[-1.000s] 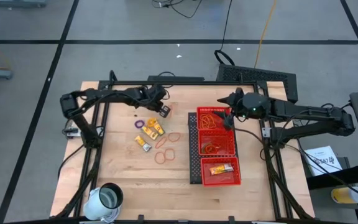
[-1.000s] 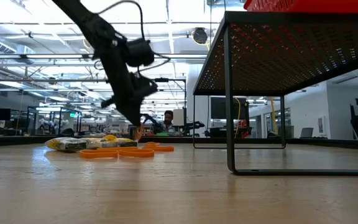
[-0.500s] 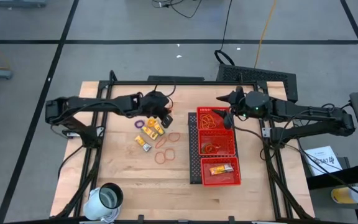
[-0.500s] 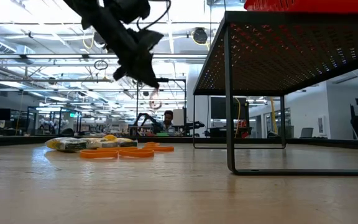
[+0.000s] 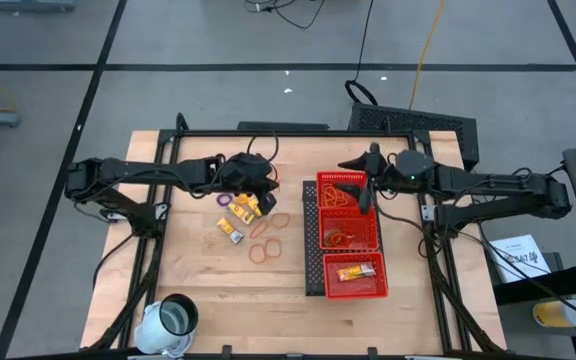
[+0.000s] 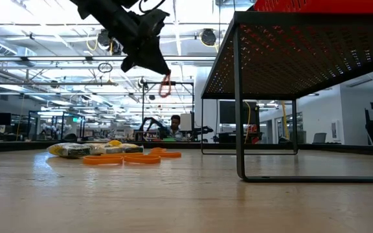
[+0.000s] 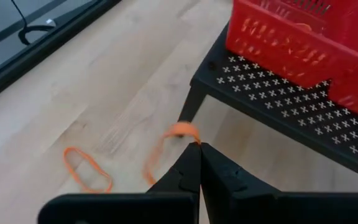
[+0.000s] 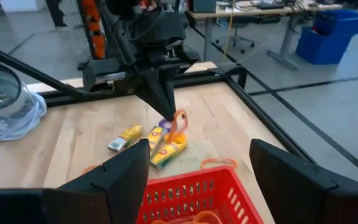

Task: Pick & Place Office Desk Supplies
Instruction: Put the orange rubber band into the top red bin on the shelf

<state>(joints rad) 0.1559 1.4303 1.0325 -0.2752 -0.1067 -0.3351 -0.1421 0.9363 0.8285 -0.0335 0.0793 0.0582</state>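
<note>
My left gripper [image 5: 266, 190] is shut on a thin orange rubber band [image 7: 178, 131], well above the table, left of the red mesh tray [image 5: 349, 283]. It also shows in the low view [image 6: 149, 61] and in the right wrist view [image 8: 166, 102]. Several rubber bands [image 5: 265, 250], yellow-orange packets [image 5: 246, 207] and a purple ring [image 5: 224, 199] lie flat on the wood. My right gripper [image 5: 366, 195] is open and empty above the tray's far compartment, which holds rubber bands [image 5: 340, 192]. A packet [image 5: 356, 271] lies in the near compartment. My left gripper pinches the rubber band between its two fingertips [image 7: 191, 155], at the loop's top end [image 7: 185, 132]. The fingers slant downward toward the tray. The band hangs slack below the tips [image 6: 165, 85], lifted clear of the table.
The tray sits on a black perforated stand [image 7: 291, 106] raised on legs [image 6: 239, 97]. A white cup [image 5: 173, 318] stands at the near left corner. A black frame [image 5: 268, 131] runs along the table's far edge. Bare wood lies near the front, between cup and tray.
My left gripper has risen from the table, shifting a little toward the near edge, with the rubber band in its shut fingers. The band has come off the wood and now hangs clear.
</note>
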